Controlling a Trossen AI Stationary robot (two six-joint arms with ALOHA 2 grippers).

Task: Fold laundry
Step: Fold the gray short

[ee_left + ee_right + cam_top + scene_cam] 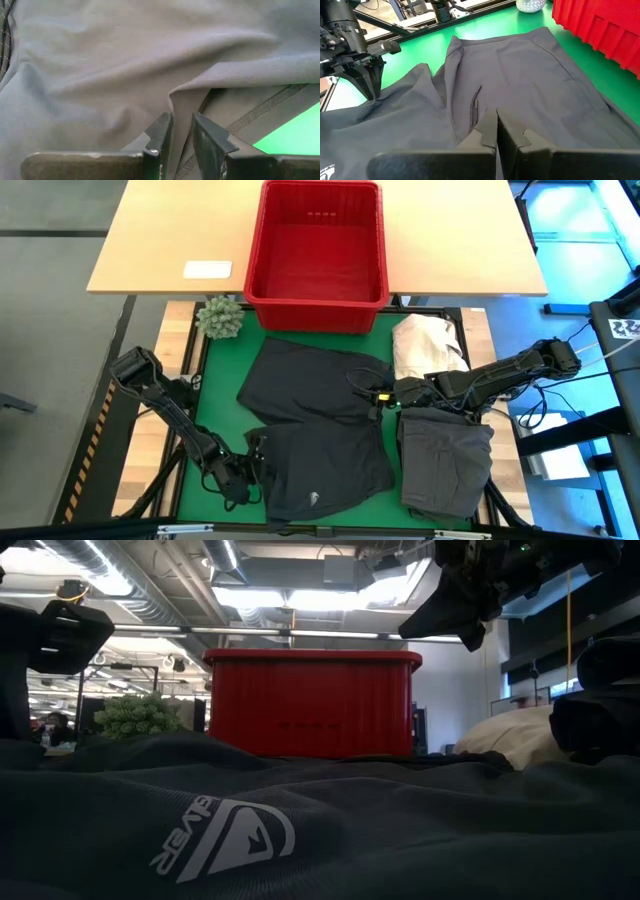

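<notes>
where the dark shorts [318, 430] lie spread on the green mat [222, 365], my left gripper [252, 467] sits low at their near left edge, and in my left wrist view its fingers [159, 137] are drawn close together with a raised fold of the grey cloth pinched between them, a stitched hem and a patch of green showing just beside. my right gripper [377, 394] hangs over the far right edge of the same shorts, above the cloth in the low view, its two fingers [487, 131] pressed together with nothing between them; past them my right wrist view shows the shorts flat on the mat with a short drawstring at the middle, and the left gripper [370, 80] farther off, its tips down on the cloth. a white logo [222, 837] shows on the near part of the shorts. to the right of them lies a second dark grey garment [446, 455], folded, near the mat's front right corner, and just behind it a cream-white cloth heap [428, 345]. the red basket [318, 250] stands at the far edge of the mat, against the wooden table [160, 230], and nothing shows inside it. a small green plant [220, 318] sits beside the basket's left front corner.
</notes>
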